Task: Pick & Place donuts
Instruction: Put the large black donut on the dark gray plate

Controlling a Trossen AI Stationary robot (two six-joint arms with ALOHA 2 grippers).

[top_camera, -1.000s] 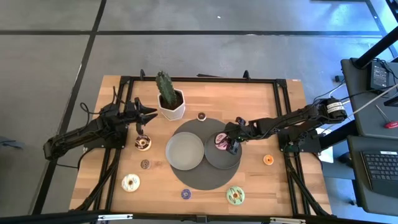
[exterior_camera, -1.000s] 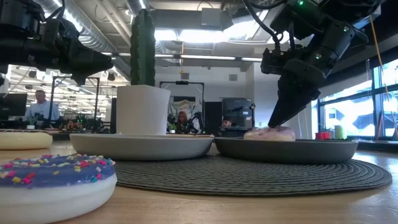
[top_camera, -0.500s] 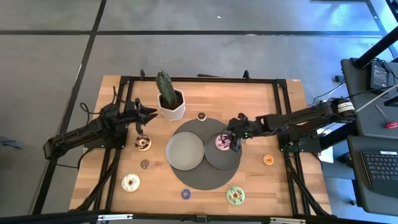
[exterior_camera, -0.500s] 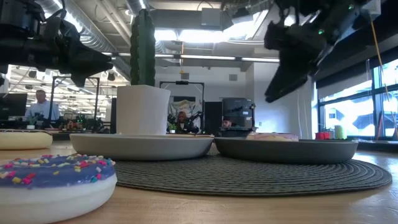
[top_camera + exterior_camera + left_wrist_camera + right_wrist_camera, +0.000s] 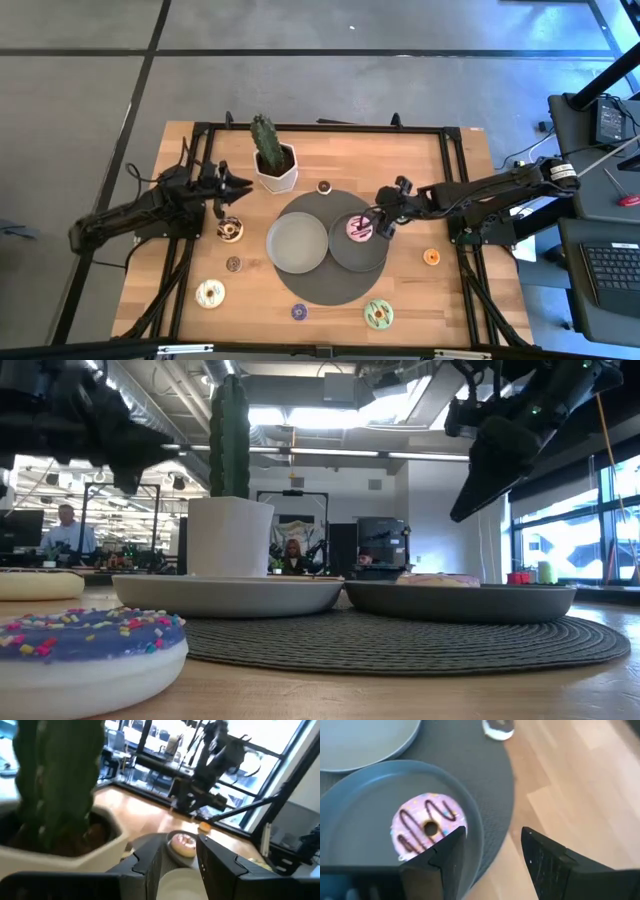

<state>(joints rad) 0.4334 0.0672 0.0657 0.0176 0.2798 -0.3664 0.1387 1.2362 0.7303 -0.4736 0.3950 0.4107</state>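
Lifted my right gripper (image 5: pixel 381 226) off the pink donut (image 5: pixel 358 228), jaws apart & empty; it lay flat on the dark plate (image 5: pixel 345 257), just below/left of my fingertips, nearest that arm.

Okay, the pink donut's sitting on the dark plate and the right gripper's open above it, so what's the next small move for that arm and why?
Probably swing the right gripper toward the orange donut lying on the bare wood to the plate's right. The pink donut lies flat on the dark plate with nothing gripping it, so that placement looks finished. The orange one looks nearest to that arm; the left gripper hangs over by the cactus pot.
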